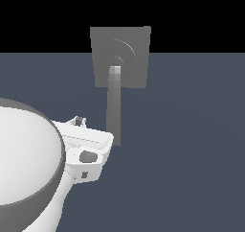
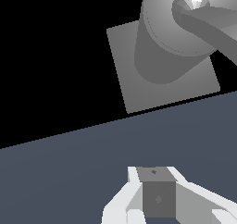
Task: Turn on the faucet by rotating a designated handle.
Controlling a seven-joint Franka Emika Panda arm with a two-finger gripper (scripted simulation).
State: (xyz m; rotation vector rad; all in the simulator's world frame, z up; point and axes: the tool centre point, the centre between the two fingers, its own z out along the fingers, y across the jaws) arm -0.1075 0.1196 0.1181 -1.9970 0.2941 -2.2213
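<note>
Flat slate-blue floor (image 1: pixel 191 178) under a black backdrop, nothing else out there. The faucet, a plain grey squarish plate with raised concentric rings (image 1: pixel 134 49), stood at the far edge of the floor, and its handle, the long narrow pale-grey bar (image 1: pixel 115 106), ran from the hub straight toward the exterior camera, long axis near vertical in that picture. I had the glossy white tool (image 1: pixel 109 142) sitting just beside the bar's free end, on the exterior view's left of it; the bar lay toward that view's right from me. Touching or a hair apart? I couldn't call it from there.

The wrist view showed one dark grey finger pad (image 2: pixel 158 197) low in the picture with only floor beyond it, and the hub and part of the bar further off. No second finger showed clearly, so whether the tool was spread or closed I could not tell. It held nothing that I could see. My read: a sideways push on that free end was what would swing the bar about its hub.
</note>
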